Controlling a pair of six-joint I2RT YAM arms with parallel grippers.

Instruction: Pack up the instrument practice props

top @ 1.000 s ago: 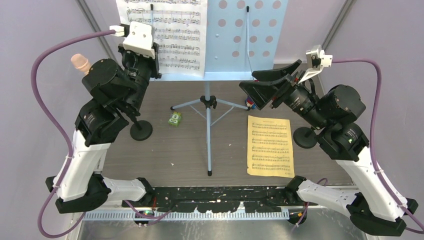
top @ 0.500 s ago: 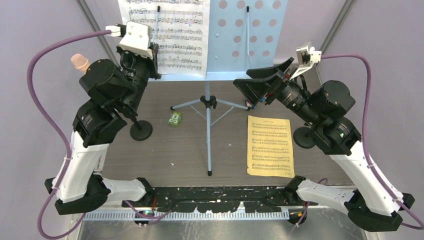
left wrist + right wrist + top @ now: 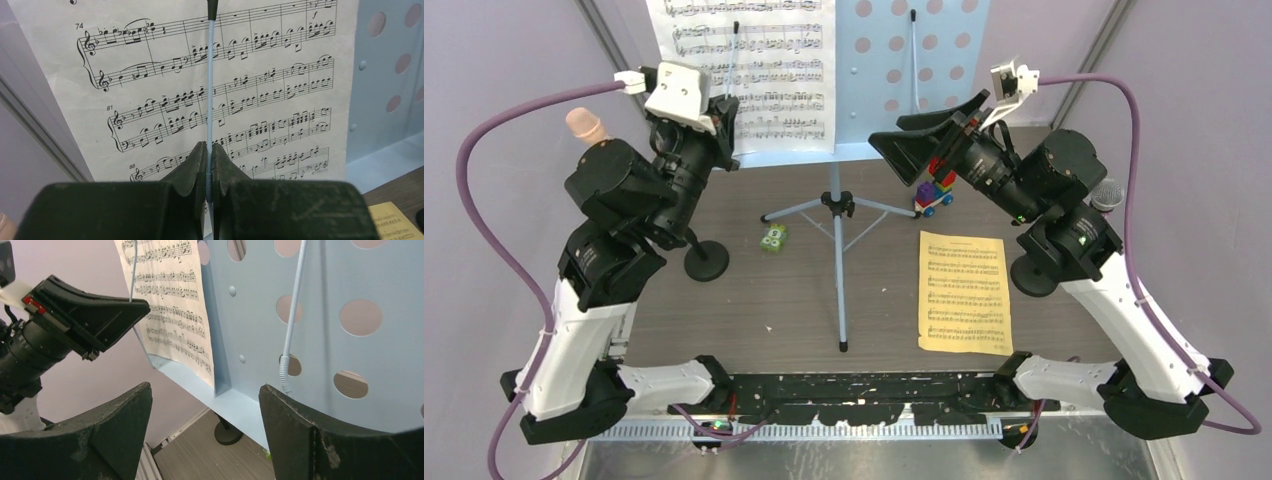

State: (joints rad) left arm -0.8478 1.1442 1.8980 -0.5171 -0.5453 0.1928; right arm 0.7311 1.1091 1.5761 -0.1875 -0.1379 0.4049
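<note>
My left gripper (image 3: 209, 150) is pinched tight on the left retaining wire (image 3: 210, 75) of the music rack (image 3: 924, 60), gripping just above the small spring at the wire's foot. The wire runs straight up across the white score sheet (image 3: 225, 85), which stands on the rack's left half, its printed staves facing me.

My right gripper (image 3: 205, 390) is spread wide with nothing between its fingers. It is aimed at the rack's bare right half, near the second retaining wire (image 3: 294, 300) but apart from it.

The rack is a pale-blue panel punched with round holes. It stands at the far side of the table on thin tripod legs (image 3: 839, 210).

The table (image 3: 724, 310) is dark wood grain, closed in by lilac walls (image 3: 484, 60). On it:

- the yellow score sheet (image 3: 965, 292) lies flat, right of the tripod;
- the toy brick car (image 3: 934, 190) sits under my right gripper;
- the green block (image 3: 774, 237) sits left of the legs;
- one black mic holder (image 3: 707, 260) stands by each arm.

The peach microphone (image 3: 584, 123) pokes out behind my left arm.
</note>
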